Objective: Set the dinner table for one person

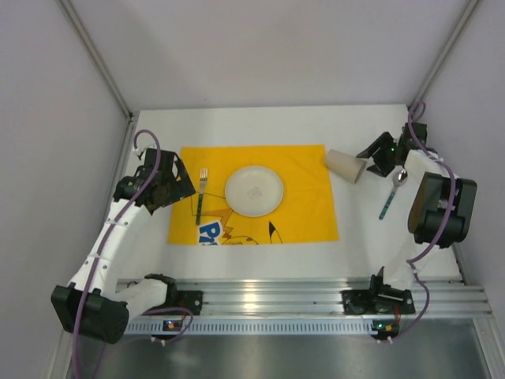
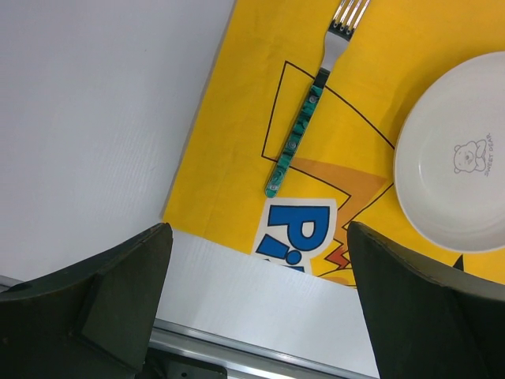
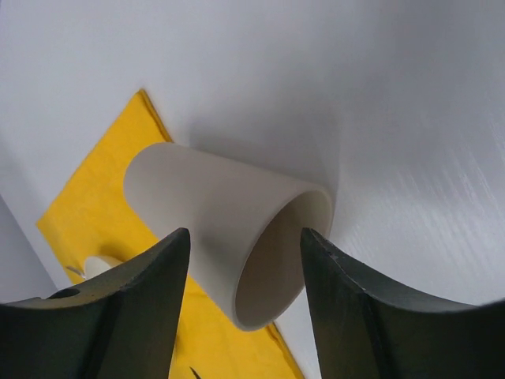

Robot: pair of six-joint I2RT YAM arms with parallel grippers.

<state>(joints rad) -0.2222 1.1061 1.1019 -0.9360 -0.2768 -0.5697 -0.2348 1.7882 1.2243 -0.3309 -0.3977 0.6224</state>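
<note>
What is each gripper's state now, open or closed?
Left gripper: open, empty.
Right gripper: open, at the mouth of the tipped cup; no grip visible.

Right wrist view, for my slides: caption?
Open right gripper facing a beige cup lying sideways at the yellow cloth's edge.

A robot lab cell: bare grey panel walls point(image 1: 268, 47) beyond the right claw point(image 1: 371, 160), slotted aluminium rail point(image 1: 276, 294) well behind it
</note>
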